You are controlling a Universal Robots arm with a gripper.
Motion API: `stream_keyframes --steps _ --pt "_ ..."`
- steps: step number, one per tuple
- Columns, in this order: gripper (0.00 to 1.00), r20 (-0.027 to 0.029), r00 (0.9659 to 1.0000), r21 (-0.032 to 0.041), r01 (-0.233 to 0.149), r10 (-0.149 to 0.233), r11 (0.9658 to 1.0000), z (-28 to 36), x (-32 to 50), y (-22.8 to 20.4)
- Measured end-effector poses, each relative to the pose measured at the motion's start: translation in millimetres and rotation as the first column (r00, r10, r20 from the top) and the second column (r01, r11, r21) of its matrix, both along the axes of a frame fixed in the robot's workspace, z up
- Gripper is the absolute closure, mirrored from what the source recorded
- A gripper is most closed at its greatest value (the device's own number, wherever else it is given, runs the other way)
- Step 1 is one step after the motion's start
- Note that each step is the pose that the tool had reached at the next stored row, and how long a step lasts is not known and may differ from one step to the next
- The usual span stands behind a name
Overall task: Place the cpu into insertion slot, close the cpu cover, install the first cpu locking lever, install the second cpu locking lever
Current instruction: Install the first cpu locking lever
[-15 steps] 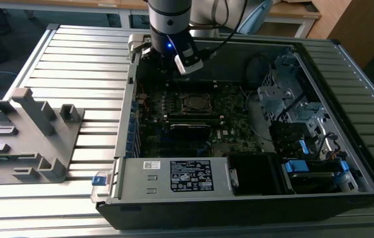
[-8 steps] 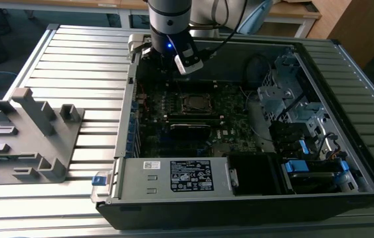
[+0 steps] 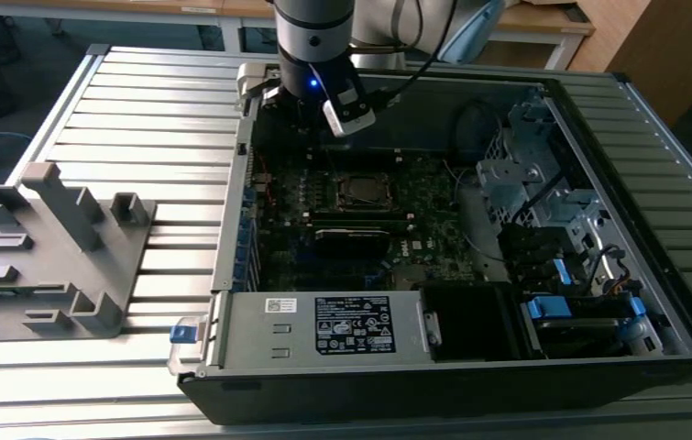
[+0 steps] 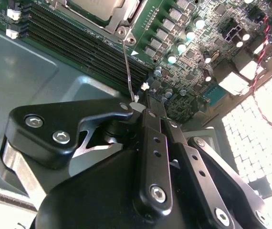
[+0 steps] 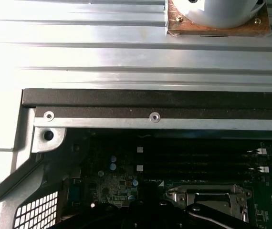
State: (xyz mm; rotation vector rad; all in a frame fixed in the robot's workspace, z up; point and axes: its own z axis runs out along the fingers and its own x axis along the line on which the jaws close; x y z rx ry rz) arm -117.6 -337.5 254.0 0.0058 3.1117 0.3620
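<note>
the cpu [image 4: 98, 6] lies flat and face up in the insertion slot [image 3: 364, 190], its dull grey top level with the motherboard [image 3: 321, 261]. it is square, so it has no long axis to speak of. the cpu cover [image 4: 125, 20] is down over it, the silver frame lying around the chip's edges.

from one corner of that frame a thin wire locking lever [image 4: 128, 67] stands up off the board. its long axis runs from the socket corner straight to the tips of the claw [image 4: 143, 109].

the arm [image 3: 313, 46] comes down steeply into the open computer case [image 3: 321, 367] near its far wall, wrist pointed at the board. the case lies on its side on the ribbed metal counter [image 3: 137, 110].

the claw's black fingers [image 4: 152, 143] are drawn together, with the lever's free end right at their tips. i can't tell whether they actually pinch the wire or only touch it.

the socket sits just beside the claw, a little way along the board from the tips. the long black memory slots [image 4: 78, 43] run alongside the socket. a grey plastic fixture [image 3: 46, 257] stands on the counter well apart, to the exterior view's left.
</note>
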Motion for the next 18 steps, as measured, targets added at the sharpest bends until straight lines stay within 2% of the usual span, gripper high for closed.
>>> stream_keyframes --steps 8,18 --pt "0.89 -0.0015 1.0 0.0004 0.0 0.0 1.0 -0.5 5.8 0.5" --pt "0.89 -0.0032 1.0 0.0003 0.0 0.0 1.0 -1.2 25.4 0.5"
